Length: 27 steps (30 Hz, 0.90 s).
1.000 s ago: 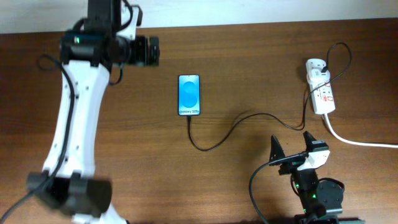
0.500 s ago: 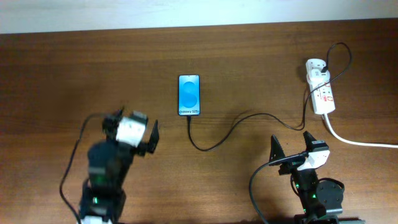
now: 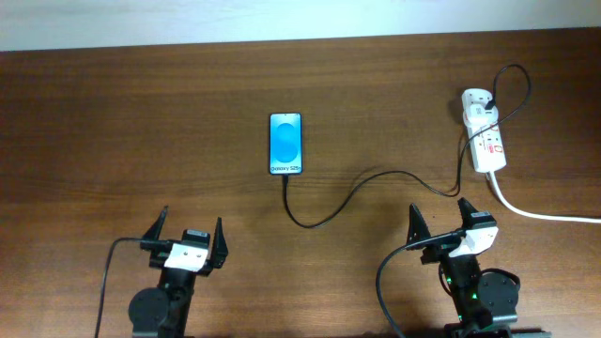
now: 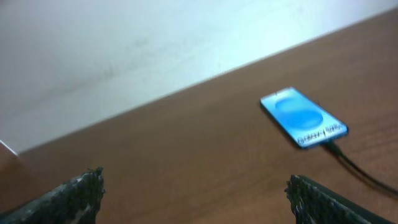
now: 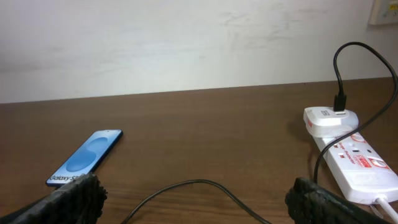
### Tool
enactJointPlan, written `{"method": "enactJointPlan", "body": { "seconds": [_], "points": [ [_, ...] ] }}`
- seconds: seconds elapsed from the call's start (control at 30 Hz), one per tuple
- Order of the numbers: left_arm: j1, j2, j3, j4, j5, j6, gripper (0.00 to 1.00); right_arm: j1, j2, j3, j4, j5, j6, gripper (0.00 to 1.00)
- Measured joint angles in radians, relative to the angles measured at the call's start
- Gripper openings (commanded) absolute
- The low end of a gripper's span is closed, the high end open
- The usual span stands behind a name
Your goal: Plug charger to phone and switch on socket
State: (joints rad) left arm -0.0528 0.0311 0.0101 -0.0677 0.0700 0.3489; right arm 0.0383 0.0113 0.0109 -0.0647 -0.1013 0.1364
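Pulled back from the far left to the near-left edge: left gripper [image 3: 188, 228], jaws apart, empty. Right gripper [image 3: 439, 218] likewise apart. Phone [image 3: 286, 143] mid-surface [image 3: 94, 141], charger [image 3: 394, 172] tip touching its near end. Socket [image 3: 485, 139] far right, long axis near-to-far, lying beyond and right of the right jaws, clearly the nearer arm.

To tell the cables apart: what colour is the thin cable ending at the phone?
Black; the charger shows best in the overhead view.
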Motion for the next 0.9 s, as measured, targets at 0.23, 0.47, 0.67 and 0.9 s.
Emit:
{"method": "enactJointPlan", "body": {
  "seconds": [0.23,0.47,0.67,0.9],
  "points": [
    [0.0,-0.016,0.0,0.0,0.0,0.0,0.99,0.0,0.0,0.0,0.0,0.0,0.0,0.98],
    [0.0,-0.016,0.0,0.0,0.0,0.0,0.99,0.0,0.0,0.0,0.0,0.0,0.0,0.98],
    [0.0,-0.016,0.0,0.0,0.0,0.0,0.99,0.0,0.0,0.0,0.0,0.0,0.001,0.98],
    [0.0,-0.016,0.0,0.0,0.0,0.0,0.99,0.0,0.0,0.0,0.0,0.0,0.0,0.98]
  ]
}}
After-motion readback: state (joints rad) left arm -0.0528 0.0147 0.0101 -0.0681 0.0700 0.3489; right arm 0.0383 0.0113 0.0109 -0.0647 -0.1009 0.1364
